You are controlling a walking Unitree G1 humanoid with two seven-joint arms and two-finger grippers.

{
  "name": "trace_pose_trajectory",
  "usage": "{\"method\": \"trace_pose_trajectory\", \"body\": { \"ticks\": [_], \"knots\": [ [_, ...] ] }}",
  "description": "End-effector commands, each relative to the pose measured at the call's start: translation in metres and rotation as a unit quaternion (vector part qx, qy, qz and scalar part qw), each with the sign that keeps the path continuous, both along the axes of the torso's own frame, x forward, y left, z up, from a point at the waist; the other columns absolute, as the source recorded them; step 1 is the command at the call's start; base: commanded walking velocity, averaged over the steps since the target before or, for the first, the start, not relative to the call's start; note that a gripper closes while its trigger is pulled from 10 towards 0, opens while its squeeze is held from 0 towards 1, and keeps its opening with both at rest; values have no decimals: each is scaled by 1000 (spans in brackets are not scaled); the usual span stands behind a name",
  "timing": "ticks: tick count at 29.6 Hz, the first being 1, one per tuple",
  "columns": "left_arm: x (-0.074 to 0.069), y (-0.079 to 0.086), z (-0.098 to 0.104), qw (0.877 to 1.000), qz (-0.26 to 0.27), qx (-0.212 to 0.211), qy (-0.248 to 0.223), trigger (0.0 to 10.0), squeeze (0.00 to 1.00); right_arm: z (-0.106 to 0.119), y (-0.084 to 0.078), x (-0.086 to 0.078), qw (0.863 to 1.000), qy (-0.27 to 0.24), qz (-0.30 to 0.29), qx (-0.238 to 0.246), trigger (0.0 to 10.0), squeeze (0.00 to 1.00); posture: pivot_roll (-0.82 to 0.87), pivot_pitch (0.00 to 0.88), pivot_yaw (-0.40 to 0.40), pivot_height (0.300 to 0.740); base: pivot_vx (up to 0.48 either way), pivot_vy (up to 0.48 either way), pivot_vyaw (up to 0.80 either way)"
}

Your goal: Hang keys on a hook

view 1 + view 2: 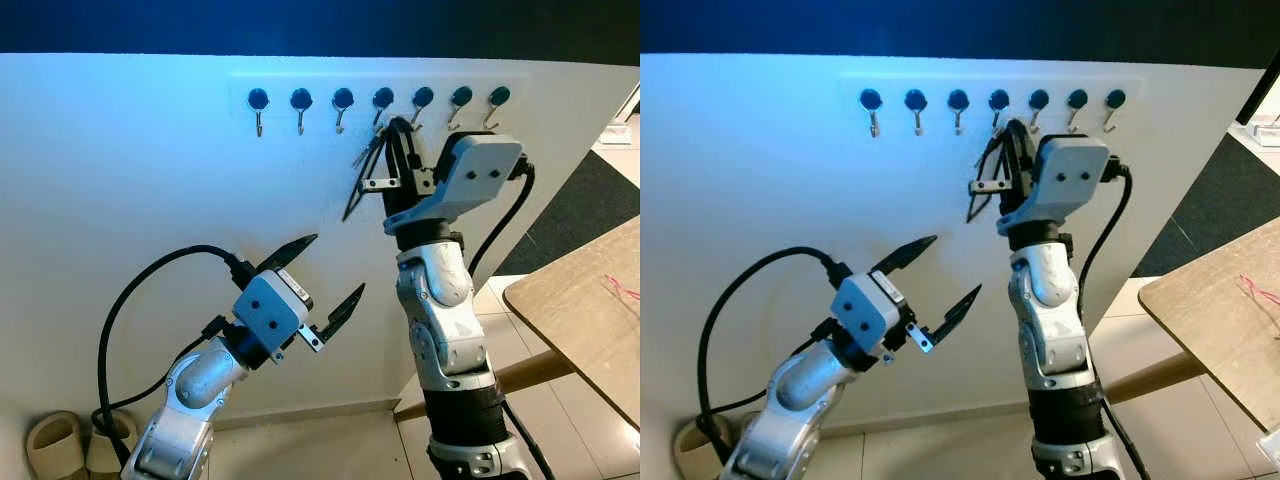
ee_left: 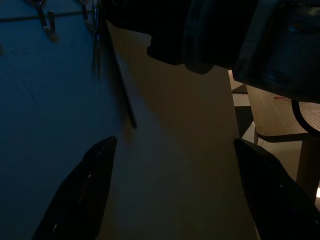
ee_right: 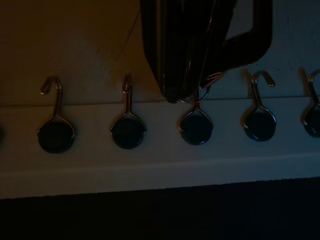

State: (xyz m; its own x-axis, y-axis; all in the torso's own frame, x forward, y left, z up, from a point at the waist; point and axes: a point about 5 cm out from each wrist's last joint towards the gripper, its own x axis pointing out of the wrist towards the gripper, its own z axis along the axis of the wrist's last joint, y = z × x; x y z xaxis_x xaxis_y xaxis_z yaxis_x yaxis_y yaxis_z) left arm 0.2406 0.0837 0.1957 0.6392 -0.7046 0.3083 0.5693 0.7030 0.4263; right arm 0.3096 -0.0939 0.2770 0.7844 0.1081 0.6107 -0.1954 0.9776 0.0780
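Observation:
A white rail [image 1: 320,82] on the wall carries several metal hooks with dark round bases. My right gripper [image 1: 400,128] is raised to the fourth hook from the left [image 1: 383,98], shut on the keys [image 1: 371,152]. Their black strap [image 1: 352,195] dangles against the wall. In the right wrist view the key ring [image 3: 202,94] sits right at the tip of one hook [image 3: 196,125], held between the shut fingers [image 3: 172,60]. Whether the ring is over the hook I cannot tell. My left gripper [image 1: 335,265] hovers open lower down, in front of the wall, holding nothing.
A wooden table [image 1: 585,310] juts in at the right, with a dark rug [image 1: 590,200] beyond it. A pair of beige slippers [image 1: 60,445] lies on the floor by the wall at the lower left. The wall is close ahead.

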Motion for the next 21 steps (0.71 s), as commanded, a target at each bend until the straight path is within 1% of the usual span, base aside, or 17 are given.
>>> {"method": "trace_pose_trajectory", "body": {
  "ticks": [1, 11, 16, 21],
  "knots": [
    [-1, -1, -3, 1000, -9, 16, 5, 10000, 0, 0, -1, 2, 1000, 10, 0, -4, 10000, 0, 65, 107, -66, 740, 0, 0, 0],
    [-2, -2, -4, 1000, -10, 16, 6, 10000, 0, 1, 5, 4, 999, 25, 21, -26, 10000, 0, 62, 101, -68, 740, 0, 0, 0],
    [-2, -2, -3, 1000, -10, 16, 4, 10000, 0, 7, 10, 6, 998, 31, 36, -30, 10000, 0, 61, 100, -70, 740, 0, 0, 0],
    [-2, -2, -3, 1000, -9, 14, 3, 10000, 0, 15, 11, 5, 998, 22, 42, -31, 10000, 0, 60, 98, -70, 740, 0, 0, 0]
  ]
}}
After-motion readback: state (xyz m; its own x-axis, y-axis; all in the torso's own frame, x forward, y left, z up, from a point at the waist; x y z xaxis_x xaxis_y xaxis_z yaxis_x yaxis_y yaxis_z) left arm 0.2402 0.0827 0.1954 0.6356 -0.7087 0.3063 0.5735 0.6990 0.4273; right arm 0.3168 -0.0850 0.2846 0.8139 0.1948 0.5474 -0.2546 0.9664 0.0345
